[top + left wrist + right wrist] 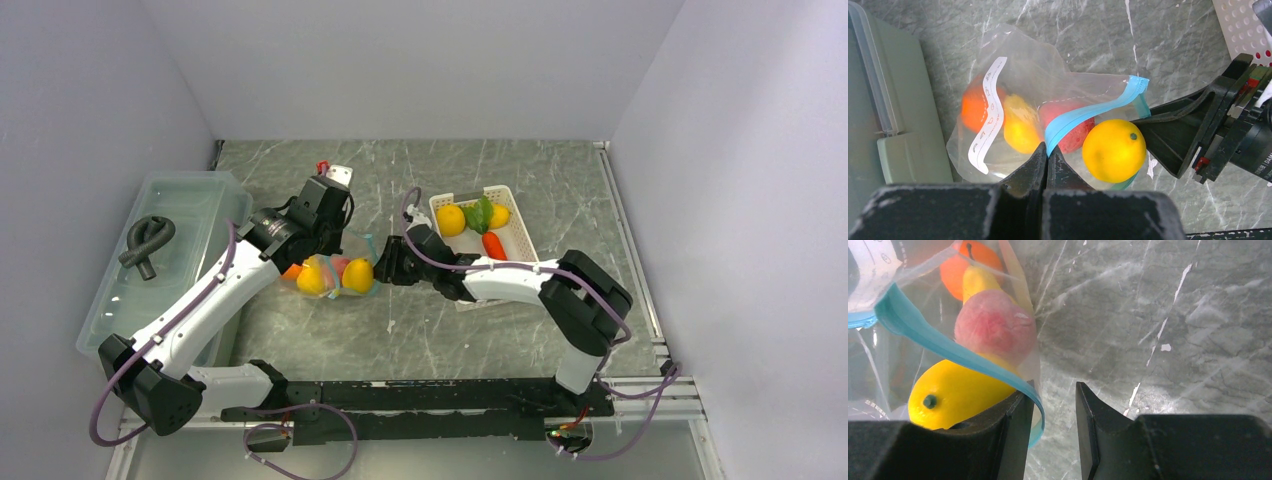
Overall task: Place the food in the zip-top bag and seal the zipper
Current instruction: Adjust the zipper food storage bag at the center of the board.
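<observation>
Left gripper: clamped on the thin teal-blue zipper strip of the clear floppy plastic bag, on grey marbled table. Inside: orange, yellow, red toy fruits; yellow round fruit at the mouth. Right gripper: fingers narrowly apart, gripping nothing, one touching the strip's other end. White perforated basket beside it.

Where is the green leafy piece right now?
In the top view, the green leafy piece lies in the white basket, right of centre, between two yellow fruits.
</observation>
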